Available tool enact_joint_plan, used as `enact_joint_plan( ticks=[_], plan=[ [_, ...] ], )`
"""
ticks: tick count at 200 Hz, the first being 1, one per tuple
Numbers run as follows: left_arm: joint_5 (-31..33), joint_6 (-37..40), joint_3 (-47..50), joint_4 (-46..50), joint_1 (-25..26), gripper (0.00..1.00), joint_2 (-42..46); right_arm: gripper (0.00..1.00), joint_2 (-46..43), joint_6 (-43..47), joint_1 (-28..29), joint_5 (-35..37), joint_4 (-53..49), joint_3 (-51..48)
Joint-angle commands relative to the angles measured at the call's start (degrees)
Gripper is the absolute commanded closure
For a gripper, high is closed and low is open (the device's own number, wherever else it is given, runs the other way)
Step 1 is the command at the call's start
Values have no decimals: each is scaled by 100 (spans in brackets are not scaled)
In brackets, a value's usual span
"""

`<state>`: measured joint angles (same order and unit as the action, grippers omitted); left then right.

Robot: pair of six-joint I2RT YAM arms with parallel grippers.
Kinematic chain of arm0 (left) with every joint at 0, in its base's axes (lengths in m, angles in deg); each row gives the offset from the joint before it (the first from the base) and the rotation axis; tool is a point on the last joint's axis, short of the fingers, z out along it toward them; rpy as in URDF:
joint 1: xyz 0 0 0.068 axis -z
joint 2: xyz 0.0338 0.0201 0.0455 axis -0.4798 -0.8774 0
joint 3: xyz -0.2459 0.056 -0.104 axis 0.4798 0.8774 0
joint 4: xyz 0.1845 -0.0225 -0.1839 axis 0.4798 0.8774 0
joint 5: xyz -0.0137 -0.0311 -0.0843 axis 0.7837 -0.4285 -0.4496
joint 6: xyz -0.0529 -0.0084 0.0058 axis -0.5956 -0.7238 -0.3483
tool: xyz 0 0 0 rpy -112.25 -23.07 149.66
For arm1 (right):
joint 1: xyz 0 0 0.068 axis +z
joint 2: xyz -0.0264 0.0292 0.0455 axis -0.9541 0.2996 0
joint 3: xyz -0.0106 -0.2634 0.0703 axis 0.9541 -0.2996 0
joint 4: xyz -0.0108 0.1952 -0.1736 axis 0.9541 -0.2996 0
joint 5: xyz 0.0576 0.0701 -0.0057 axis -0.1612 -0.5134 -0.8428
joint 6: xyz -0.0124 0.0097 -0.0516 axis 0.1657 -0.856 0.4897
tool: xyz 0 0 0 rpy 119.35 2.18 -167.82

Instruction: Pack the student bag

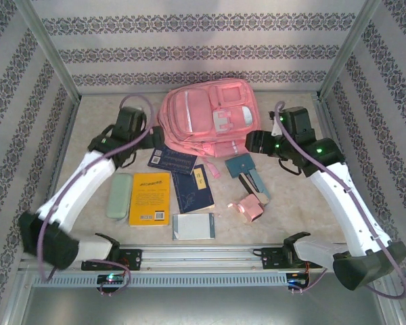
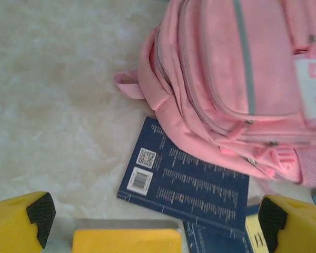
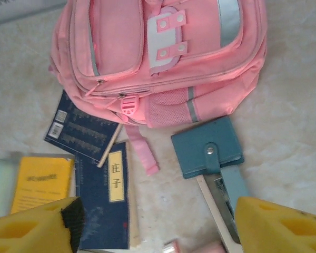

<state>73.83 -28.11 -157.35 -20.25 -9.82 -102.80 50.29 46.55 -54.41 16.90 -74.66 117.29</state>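
While the left gripper (image 2: pixel 155 213) and right gripper (image 3: pixel 158 219) hang with jaws spread and empty, the student bag (image 1: pixel 206 122) lies flat at the far middle of the table (image 1: pixel 88 135).
Left gripper is over a dark blue book (image 2: pixel 189 182) whose far edge sits under the bag's near-left corner; right gripper is above a teal wallet (image 3: pixel 208 147) just near the bag. A yellow book (image 1: pixel 150 198) lies nearer.

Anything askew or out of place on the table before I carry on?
One thing: the dark blue book lies askew with its far edge tucked under the student bag, which may pin it when you go to lift it. Nothing looks spilled or damaged.
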Motion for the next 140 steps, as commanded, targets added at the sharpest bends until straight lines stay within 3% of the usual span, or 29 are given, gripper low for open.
enact_joint_plan(
  ticks=[1, 19, 35, 66, 120, 140],
  plan=[
    [-799, -440, -496, 515, -269, 0, -886, 20, 44, -628, -198, -647, -101, -25],
    [-1304, -616, -759, 91, -589, 0, -1453, 11, -219, -892, -368, -566, -118, -202],
    [-1842, -993, -1072, -201, -1006, 0, -2071, 2, -843, -1329, -697, -893, 661, -883],
    [-2582, -1158, -1699, -1107, -1389, 1, -3203, 7, -952, -1504, -1000, -1870, 1059, -1362],
    [-3131, -1154, -3077, -1585, -1455, 5, -4810, 11, -1111, -1444, -889, -2005, 641, -1489],
    [-3190, -1117, -3614, -1308, -1450, 14, -5347, 15, -1171, -1498, -881, -2065, 610, -1658]
  ],
)
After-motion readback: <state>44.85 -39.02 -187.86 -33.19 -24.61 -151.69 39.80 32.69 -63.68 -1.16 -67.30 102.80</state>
